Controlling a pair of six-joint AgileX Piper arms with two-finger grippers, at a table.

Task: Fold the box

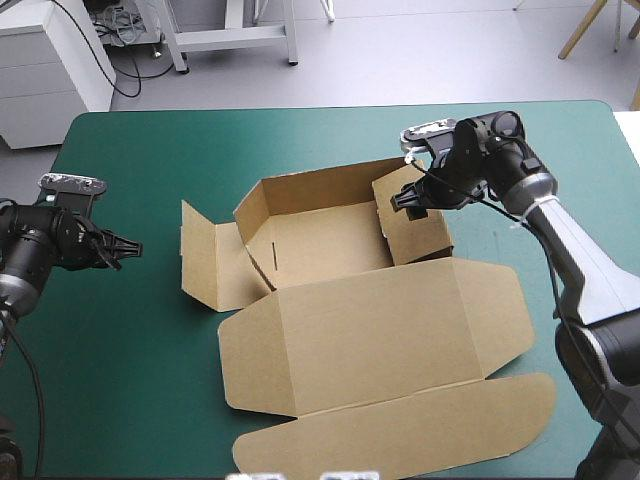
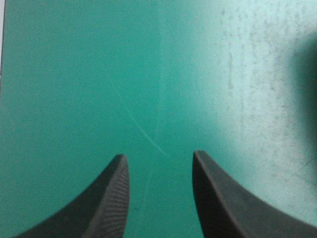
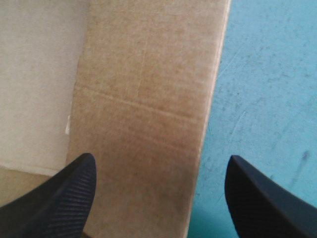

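Right gripper hung wide open, empty, right wall flap between its fingers | left gripper part-open, empty, box well apart ahead | risk: flap looked untucked, so a push might've skidded the unbraced box

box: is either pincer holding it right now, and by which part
Nothing is held. The right pincer stands open over a wall of the box; the left pincer is open above bare cover.

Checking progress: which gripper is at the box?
The right gripper, open over the right wall of the box; the left gripper hangs open over bare teal-green cover.
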